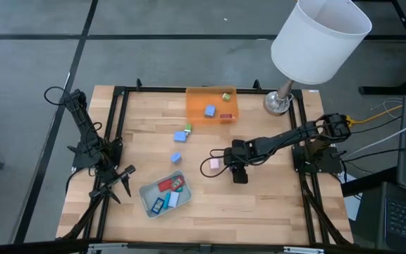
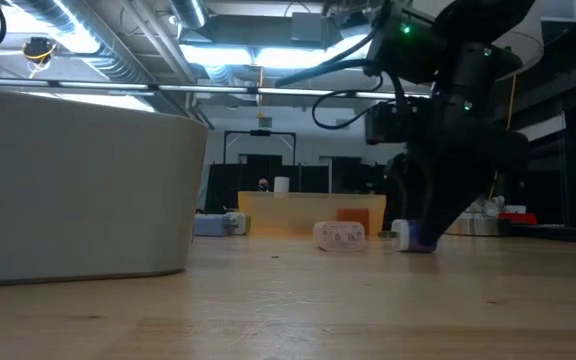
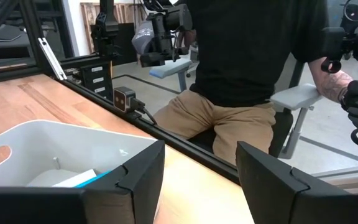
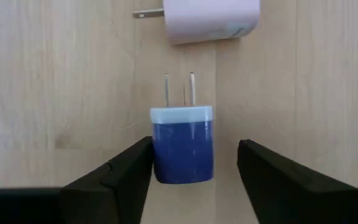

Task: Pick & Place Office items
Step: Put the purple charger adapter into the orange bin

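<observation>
We see bare wood along the table's [image 1: 259, 201] near right edge; the lamp [image 1: 309, 42] blocks its far right corner.

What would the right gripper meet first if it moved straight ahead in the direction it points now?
The right gripper already has the blue plug adapter between its fingers, so it meets that first. Beyond its prongs lies the pink adapter, probably next in line.
</observation>
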Tool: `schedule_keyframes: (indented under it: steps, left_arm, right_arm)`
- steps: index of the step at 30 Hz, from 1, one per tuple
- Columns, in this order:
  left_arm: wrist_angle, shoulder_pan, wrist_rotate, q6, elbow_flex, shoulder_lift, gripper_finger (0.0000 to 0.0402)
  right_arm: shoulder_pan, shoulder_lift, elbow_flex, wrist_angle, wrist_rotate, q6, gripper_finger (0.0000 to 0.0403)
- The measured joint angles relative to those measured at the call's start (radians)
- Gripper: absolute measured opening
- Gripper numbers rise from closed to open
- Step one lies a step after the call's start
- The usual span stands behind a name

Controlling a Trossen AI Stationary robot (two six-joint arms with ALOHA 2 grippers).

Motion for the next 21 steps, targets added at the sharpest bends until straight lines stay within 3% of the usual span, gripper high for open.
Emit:
schedule_keyframes:
  steps: [8,21]
  left_arm:
    - [0.000,0.000,0.000,0.000,0.000,0.000,0.0196]
    - [0.000,0.000,0.001,-0.001,0.000,0.000,0.0196]
  right_arm:
    - [0.000,0.000,0.000,0.001,0.000,-0.001,0.0123]
    - [0.000,-0.044,0.071,0.007,-0.020,-0.001,0.0124]
